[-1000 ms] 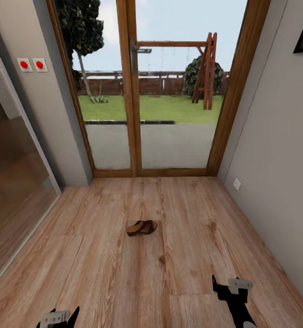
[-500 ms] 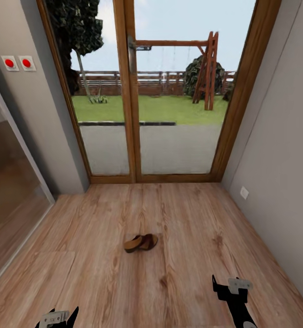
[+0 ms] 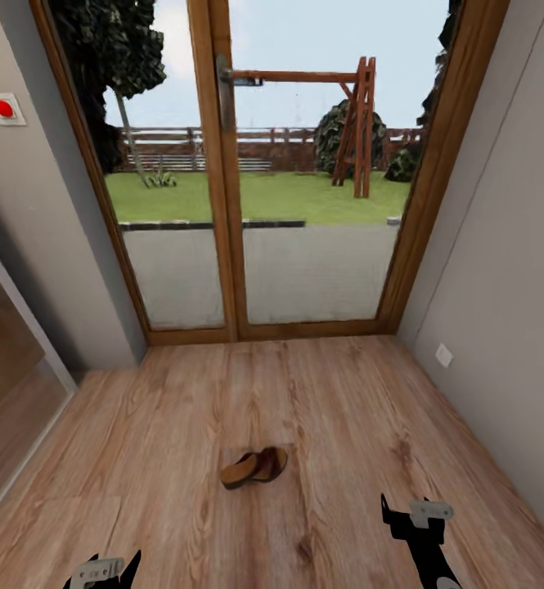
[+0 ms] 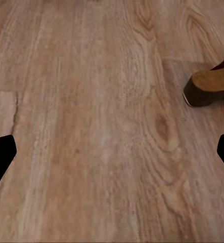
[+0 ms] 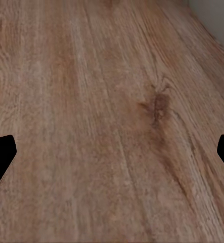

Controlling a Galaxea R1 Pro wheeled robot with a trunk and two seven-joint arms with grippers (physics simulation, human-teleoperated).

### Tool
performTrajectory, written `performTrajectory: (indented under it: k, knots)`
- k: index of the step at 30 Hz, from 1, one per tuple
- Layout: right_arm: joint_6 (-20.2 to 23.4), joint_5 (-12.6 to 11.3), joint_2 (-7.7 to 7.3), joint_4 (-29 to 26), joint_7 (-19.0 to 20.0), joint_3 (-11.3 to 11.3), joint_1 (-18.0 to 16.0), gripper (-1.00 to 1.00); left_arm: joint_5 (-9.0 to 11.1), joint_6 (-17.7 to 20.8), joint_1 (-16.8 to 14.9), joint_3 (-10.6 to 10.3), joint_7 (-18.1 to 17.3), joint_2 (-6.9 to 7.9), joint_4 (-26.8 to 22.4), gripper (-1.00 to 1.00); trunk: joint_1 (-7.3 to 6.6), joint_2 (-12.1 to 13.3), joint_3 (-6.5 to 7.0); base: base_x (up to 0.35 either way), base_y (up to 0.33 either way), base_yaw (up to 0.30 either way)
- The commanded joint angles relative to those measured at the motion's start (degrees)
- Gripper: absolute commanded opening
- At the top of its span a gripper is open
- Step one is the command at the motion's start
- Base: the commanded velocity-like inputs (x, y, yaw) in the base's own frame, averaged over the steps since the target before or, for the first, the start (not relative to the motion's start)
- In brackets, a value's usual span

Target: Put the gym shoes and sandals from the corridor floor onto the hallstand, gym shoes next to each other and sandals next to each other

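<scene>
The robot is closing on a sandal (image 3: 254,467) at lower centre of the corridor floor (image 3: 345,409), both the left gripper (image 4: 112,152) and the right gripper (image 5: 112,152) spread wide and empty, needing a reach down next.

Floor (image 3: 337,425): wood-grain planks, light brown, satin sheen, dark knots under both pincers. Sandal (image 3: 254,467) ahead of the left pincer (image 3: 108,566), between the two: brown leather look, matt, smooth tan footbed, dark strap. Right pincer (image 3: 411,511): matt black plastic look. Door frame (image 3: 222,204): warm smooth wood, clear glass panes. Walls (image 3: 509,270): flat matt grey.
</scene>
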Motion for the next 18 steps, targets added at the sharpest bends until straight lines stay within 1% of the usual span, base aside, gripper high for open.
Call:
performTrajectory:
  k: [1,5,8,18]
  knots:
    - [-0.16,0.6,0.01,0.08,-0.45,-0.13,-0.06,1.0,0.61,0.06,-0.03,0.13,-0.58,-0.01,0.08,1.0,0.01,-0.02,-0.05,0.236,0.244,-0.242]
    - [-0.16,0.6,0.01,0.08,-0.45,-0.15,-0.06,1.0,0.64,0.05,-0.03,0.12,-0.59,-0.01,0.08,1.0,0.01,-0.02,-0.05,0.192,0.262,-0.252]
    - [-0.16,0.6,0.01,0.08,-0.45,-0.14,-0.06,1.0,0.65,0.05,-0.03,0.12,-0.6,-0.01,0.08,1.0,0.01,-0.02,-0.05,0.108,0.283,-0.26]
    - [-0.16,0.6,0.01,0.08,-0.45,-0.16,-0.06,1.0,0.66,0.06,-0.03,0.18,-0.64,-0.01,0.02,1.0,0.01,-0.02,-0.05,0.03,0.298,-0.265]
